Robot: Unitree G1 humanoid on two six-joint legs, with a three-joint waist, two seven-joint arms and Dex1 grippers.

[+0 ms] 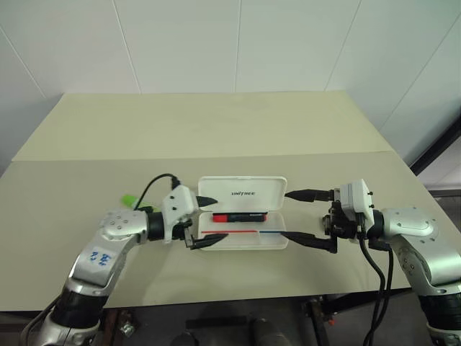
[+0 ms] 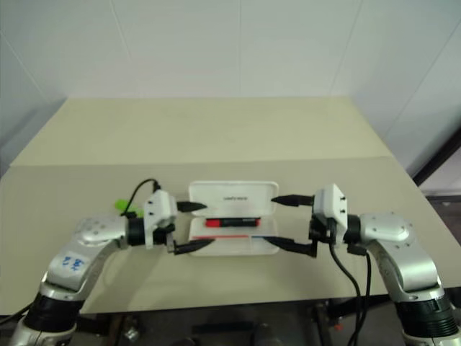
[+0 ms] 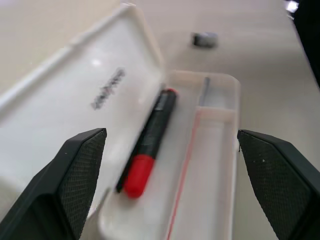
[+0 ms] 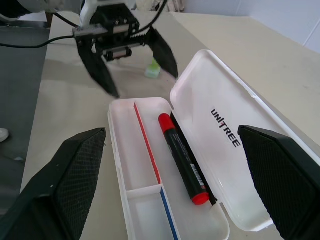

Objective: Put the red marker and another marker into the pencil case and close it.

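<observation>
The white pencil case [image 1: 277,241] lies open in the middle of the table, its lid [image 1: 241,190] tilted up at the back. Inside, along the hinge side of the tray, rests the red marker [image 1: 240,216], black-bodied with red ends. My left gripper [image 1: 217,218] is open at the case's left end with nothing between its fingers. My right gripper [image 1: 287,214] is open at the right end, also empty. The light green marker [image 1: 128,200] lies on the table behind my left arm, and appears again as the green marker [image 4: 152,70] in the right wrist view.
A small grey object [image 3: 205,39] sits on the table past the case's right end. The tray has a red and blue stripe [image 4: 150,155] and a small divided compartment. The beige table [image 1: 216,130] stretches far behind the case; its front edge is close to my arms.
</observation>
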